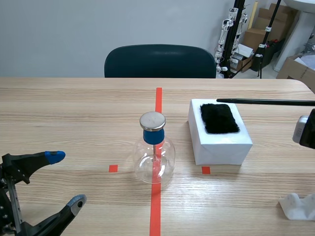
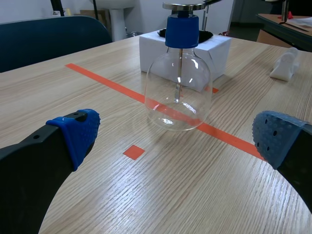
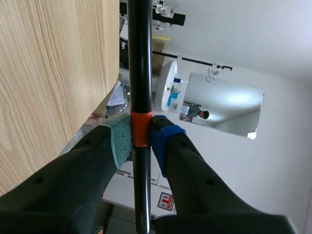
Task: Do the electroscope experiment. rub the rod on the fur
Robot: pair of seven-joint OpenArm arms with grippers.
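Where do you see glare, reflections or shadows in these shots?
Scene view: the metal cap gleams pale; shadows on the table are faint. Left wrist view: small bright glints on the glass flask, the tape line showing through it. Right wrist view: the black rod in the right hand stands dark against a bright wall.

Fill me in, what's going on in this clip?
The right claw is shut on a thin black rod with an orange band, holding it level with its tip at the far edge of the black fur patch on the white box. Whether rod touches fur is unclear. The left claw sits open and empty near the clear glass electroscope flask with its blue stopper.
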